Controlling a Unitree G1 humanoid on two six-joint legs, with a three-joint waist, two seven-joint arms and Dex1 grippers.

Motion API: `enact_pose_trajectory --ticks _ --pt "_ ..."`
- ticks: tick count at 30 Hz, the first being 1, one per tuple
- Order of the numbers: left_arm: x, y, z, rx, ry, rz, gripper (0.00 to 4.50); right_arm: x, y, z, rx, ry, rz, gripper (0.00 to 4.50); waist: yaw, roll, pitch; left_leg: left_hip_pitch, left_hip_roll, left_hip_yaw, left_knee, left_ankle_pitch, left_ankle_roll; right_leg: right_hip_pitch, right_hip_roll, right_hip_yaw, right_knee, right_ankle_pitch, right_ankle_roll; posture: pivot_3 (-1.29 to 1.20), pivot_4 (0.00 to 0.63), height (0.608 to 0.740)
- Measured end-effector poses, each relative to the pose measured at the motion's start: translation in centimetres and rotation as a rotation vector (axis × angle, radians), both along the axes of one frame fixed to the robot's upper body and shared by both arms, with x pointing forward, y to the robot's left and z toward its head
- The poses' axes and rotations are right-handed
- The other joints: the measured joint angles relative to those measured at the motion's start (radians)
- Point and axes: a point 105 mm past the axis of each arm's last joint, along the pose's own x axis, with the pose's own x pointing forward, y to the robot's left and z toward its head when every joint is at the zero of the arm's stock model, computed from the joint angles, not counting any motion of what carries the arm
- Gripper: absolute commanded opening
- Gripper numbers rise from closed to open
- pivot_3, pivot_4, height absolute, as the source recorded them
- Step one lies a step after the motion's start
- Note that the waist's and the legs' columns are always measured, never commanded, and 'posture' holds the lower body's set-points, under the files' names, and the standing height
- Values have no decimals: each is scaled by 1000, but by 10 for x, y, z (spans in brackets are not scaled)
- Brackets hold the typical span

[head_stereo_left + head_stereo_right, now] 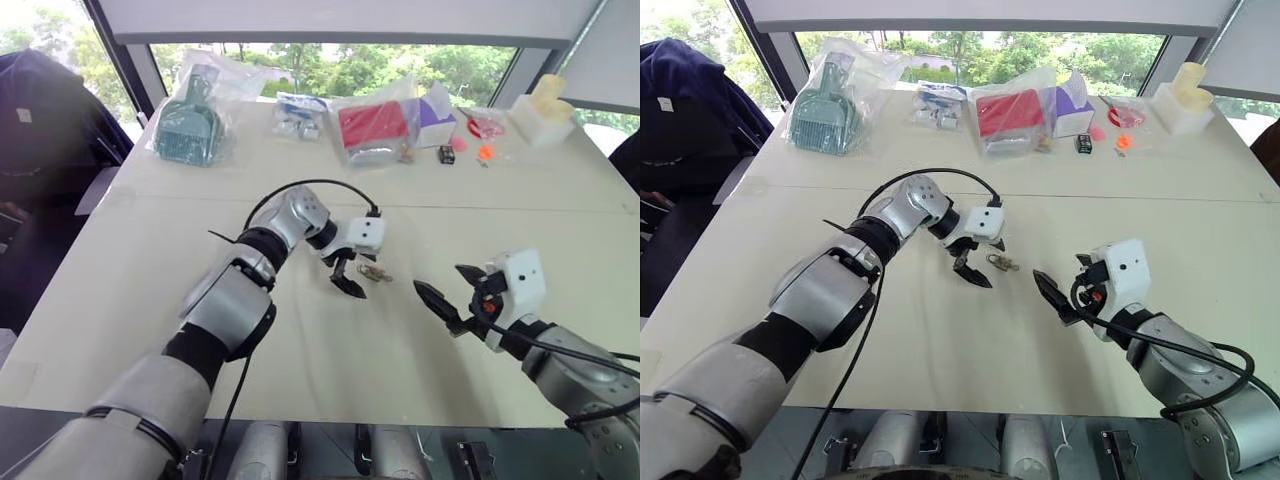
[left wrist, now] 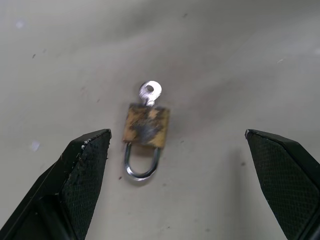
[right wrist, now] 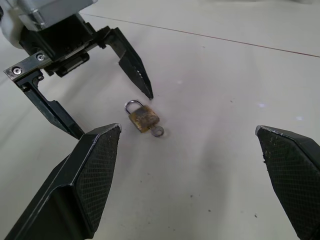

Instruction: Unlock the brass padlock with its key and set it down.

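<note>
Pale table (image 1: pixel 150 290) offers little friction, so your spread left fingers (image 1: pixel 345 277), closing on the brass padlock (image 1: pixel 374 271) lying flat at their 3 o'clock with the key (image 2: pixel 150 93) inserted, could skid it toward your equally spread right fingers (image 1: pixel 450 293).

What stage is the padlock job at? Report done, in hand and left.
Done: the key already sits in the brass padlock, which lies flat on the table.
In hand: nothing is gripped. The left gripper hangs open over the lock; the right gripper waits open beside it.
Left: the shackle looks closed, so gripping the lock, turning the key and setting it down remain.
</note>
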Motion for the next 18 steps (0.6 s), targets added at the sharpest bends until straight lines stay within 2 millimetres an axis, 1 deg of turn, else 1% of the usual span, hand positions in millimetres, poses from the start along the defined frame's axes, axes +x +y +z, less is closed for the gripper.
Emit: enact_pose_trajectory --ticks 2,10,13,15,18 --pt "1 -2 -4 6 3 31 4500 -2 -2 0 -3 -3 -14 4423 -1 0 0 0 0 0 0 0 0 0 0 0 0 0 0 0 150 740" --pt "3 -6 -7 4 28 93 4500 -10 1 0 5 -9 -41 4423 1 0 0 2 0 0 1 0 0 2 0 0 0 0 0 0 150 740" --pt "3 -7 -8 15 30 99 3629 -14 3 -1 7 -4 -45 4500 0 0 -1 2 0 0 1 0 0 3 0 0 0 0 0 0 150 740" --pt "1 -8 -9 22 29 89 2733 -17 4 0 8 -6 -48 4500 1 0 -1 4 0 0 1 0 0 5 0 0 0 0 0 0 150 740" --pt "-1 -10 -10 35 21 61 1216 -18 4 -2 12 3 -54 4500 0 0 -1 5 0 0 1 0 0 5 -1 0 0 0 0 0 150 740"
